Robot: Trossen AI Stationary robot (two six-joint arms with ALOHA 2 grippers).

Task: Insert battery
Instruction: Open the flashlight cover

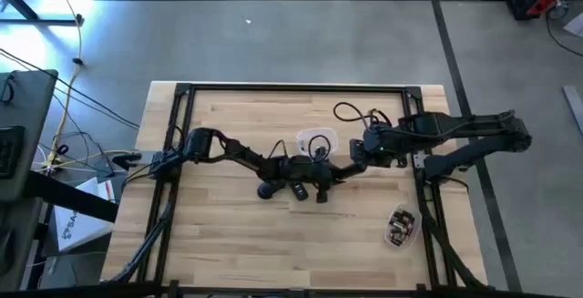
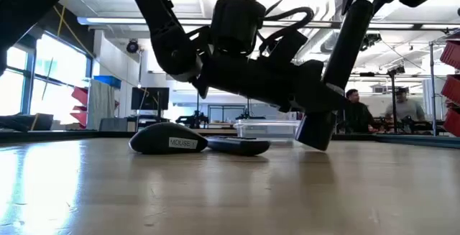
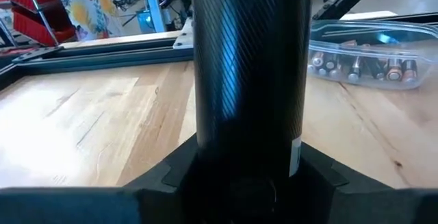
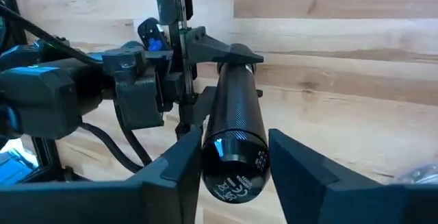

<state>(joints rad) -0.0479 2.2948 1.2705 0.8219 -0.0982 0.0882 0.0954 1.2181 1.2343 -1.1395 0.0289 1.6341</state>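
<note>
On the wooden table, the left arm reaches in from the left edge toward the middle, where the left gripper is clamped around the far end of a black, knurled flashlight body. Just left of and below it in the high view lies a dark computer mouse with a white label, and a small dark remote-like device lies beside it on the tabletop. The right gripper, coming from the right side, has its two fingers closed against the near end of the same flashlight body, so the tube hangs between both grippers, tilted above the wood. Batteries lie in a clear plastic container near the table's right front corner, well apart from the flashlight.
</note>
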